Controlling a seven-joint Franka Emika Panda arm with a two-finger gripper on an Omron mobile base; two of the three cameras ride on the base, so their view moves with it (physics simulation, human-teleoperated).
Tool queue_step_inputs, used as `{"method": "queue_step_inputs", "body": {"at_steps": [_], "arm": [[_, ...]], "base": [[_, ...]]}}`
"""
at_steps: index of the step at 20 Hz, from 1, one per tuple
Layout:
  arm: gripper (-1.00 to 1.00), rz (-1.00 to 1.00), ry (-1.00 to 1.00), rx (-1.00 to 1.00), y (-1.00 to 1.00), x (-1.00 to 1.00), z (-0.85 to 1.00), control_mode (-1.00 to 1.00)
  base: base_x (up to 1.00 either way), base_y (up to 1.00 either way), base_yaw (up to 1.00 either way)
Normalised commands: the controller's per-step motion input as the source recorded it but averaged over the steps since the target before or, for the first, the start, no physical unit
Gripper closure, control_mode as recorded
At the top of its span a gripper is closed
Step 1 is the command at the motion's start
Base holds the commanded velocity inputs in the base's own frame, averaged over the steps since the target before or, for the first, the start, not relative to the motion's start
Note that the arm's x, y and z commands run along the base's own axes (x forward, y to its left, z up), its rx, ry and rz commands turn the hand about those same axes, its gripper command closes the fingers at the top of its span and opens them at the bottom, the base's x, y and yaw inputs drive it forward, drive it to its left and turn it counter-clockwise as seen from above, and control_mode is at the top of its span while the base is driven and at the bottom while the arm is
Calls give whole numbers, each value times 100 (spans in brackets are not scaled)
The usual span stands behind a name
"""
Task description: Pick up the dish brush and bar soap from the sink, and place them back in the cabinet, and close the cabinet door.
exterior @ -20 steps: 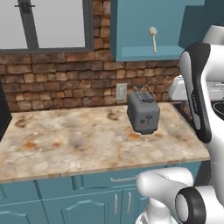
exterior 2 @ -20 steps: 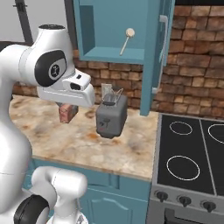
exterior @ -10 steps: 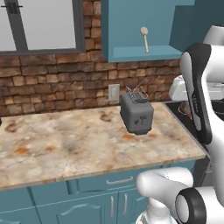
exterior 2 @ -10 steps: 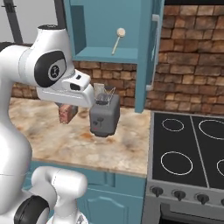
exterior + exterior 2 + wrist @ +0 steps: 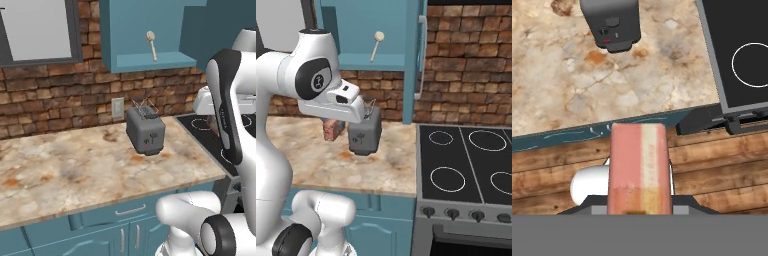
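My gripper (image 5: 639, 206) is shut on the bar soap (image 5: 639, 167), a reddish-brown block with a paler stripe, held over the wooden floor just off the counter's front edge. From the right base view the bar soap (image 5: 332, 130) hangs under the hand (image 5: 343, 105), left of the toaster. The dish brush (image 5: 151, 44) (image 5: 376, 44) leans upright inside the open teal cabinet (image 5: 150, 62) (image 5: 371, 62). The cabinet door (image 5: 418, 55) stands swung out, edge-on, with its silver handle showing. The sink is out of view.
A grey toaster (image 5: 145, 130) (image 5: 363, 132) (image 5: 610, 22) stands on the marbled counter (image 5: 75, 170) below the cabinet. A black stove (image 5: 466, 160) (image 5: 742, 55) adjoins the counter on the right. Brick wall with an outlet (image 5: 117, 106) and a window (image 5: 35, 30) lie behind.
The whole scene has slid left in both base views, so the base has turned right. The soap stays held in the gripper.
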Motion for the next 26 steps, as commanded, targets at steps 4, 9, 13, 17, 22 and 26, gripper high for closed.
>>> {"method": "queue_step_inputs", "body": {"at_steps": [4,9,13,17,22,26], "arm": [[100,0,0,0,0,0,0,100],[100,0,0,0,0,0,0,100],[100,0,0,0,0,0,0,100],[100,0,0,0,0,0,0,100],[100,0,0,0,0,0,0,100],[100,0,0,0,0,0,0,100]], "base": [[16,-17,-5],[22,-24,0],[14,-28,0],[12,-31,7],[20,-13,15],[22,-4,15]]}}
